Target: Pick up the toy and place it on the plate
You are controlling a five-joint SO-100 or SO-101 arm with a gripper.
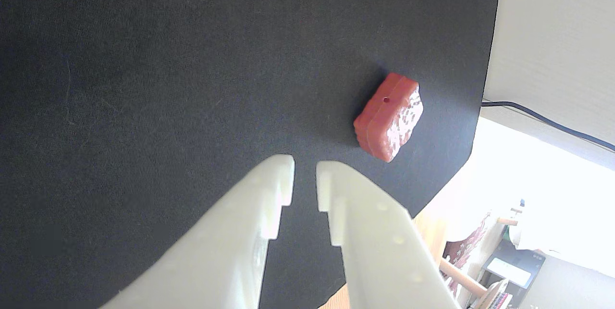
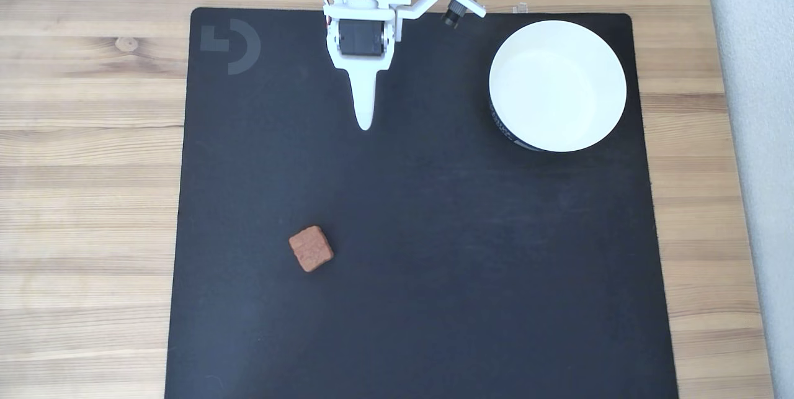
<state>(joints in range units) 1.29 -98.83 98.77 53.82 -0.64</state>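
The toy [image 2: 311, 249], a small reddish-brown block with a rough top, lies flat on the black mat in the fixed view, left of centre and toward the bottom. In the wrist view the toy [image 1: 389, 117] sits above and right of my fingertips, apart from them. My gripper [image 2: 364, 123] hangs near the mat's top edge, well away from the block. Seen from the wrist, the gripper [image 1: 305, 162] is open by only a narrow gap, with nothing between its white fingers. The white plate [image 2: 558, 85] stands at the mat's top right, with nothing in it.
A black mat [image 2: 434, 231] covers a wooden table [image 2: 87, 169]. The arm's base and cables sit at the top centre. A dark cable [image 1: 547, 119] runs past the mat's edge in the wrist view, with room clutter beyond the table.
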